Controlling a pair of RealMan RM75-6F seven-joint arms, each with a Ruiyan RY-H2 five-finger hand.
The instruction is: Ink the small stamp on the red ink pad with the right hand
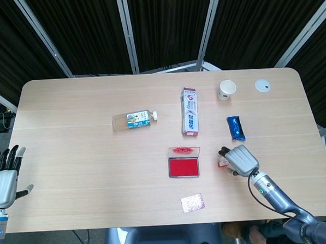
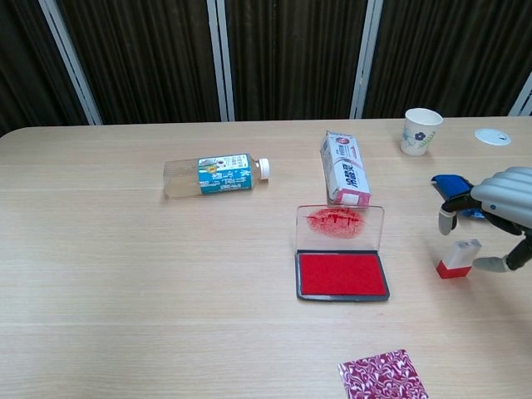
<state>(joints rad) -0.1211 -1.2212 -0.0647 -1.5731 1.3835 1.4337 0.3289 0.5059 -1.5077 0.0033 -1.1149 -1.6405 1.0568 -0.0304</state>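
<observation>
Currently right hand [image 2: 501, 202] is hovering over small stamp [image 2: 458, 258], fingers [image 2: 447, 219] spread, not yet pinching; grip it upright, then carry left to red ink pad [image 2: 342, 274].

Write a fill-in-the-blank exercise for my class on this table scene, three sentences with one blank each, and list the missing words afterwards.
1. The right hand has its fingers spread around the small ____ without yet lifting it.
2. The ink pad lies with its lid ____.
3. The plastic bottle lies on its ____ on the table.

Missing words: stamp; open; side
</observation>
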